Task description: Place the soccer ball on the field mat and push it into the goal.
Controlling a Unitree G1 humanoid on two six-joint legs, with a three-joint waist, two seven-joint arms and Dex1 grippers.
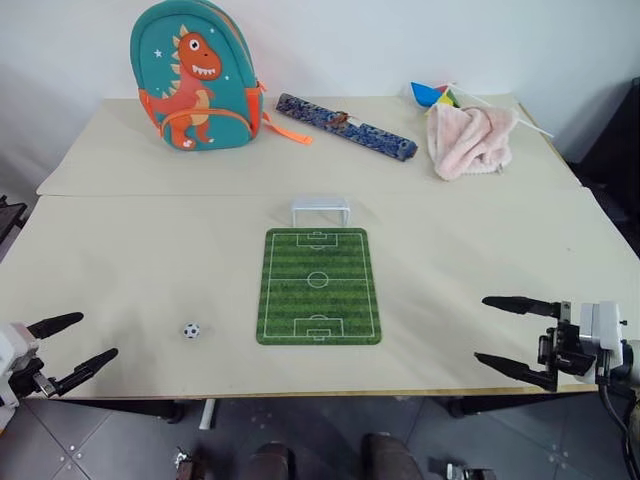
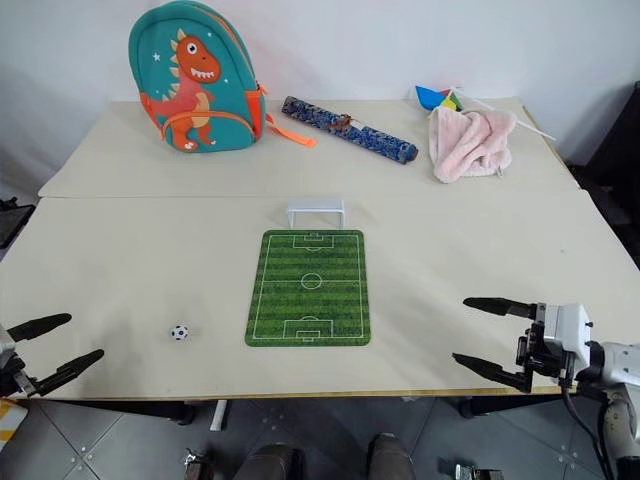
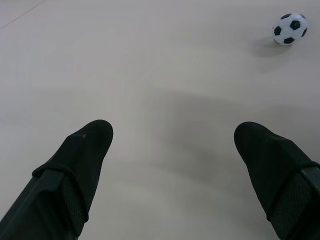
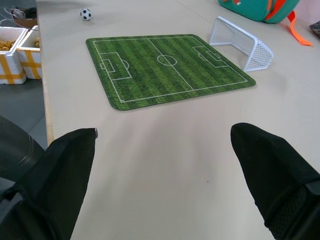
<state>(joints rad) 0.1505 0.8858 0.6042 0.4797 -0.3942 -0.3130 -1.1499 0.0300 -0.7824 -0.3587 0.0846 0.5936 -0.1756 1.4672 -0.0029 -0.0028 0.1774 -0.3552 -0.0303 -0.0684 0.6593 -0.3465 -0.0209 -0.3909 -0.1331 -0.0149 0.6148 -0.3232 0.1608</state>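
The soccer ball (image 1: 191, 330) is sitting on bare table (image 1: 130, 250) near the front edge, apart from the field mat (image 1: 319, 286). The goal (image 1: 321, 211) is standing at the mat's far edge. The left gripper (image 1: 78, 347) and right gripper (image 1: 500, 337) are hovering at the front corners, both spread wide and gripping nothing.

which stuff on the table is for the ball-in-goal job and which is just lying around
For the job:
soccer ball
field mat
goal

Just lying about:
dinosaur backpack
blue patterned roll
pink cloth
colourful pinwheel
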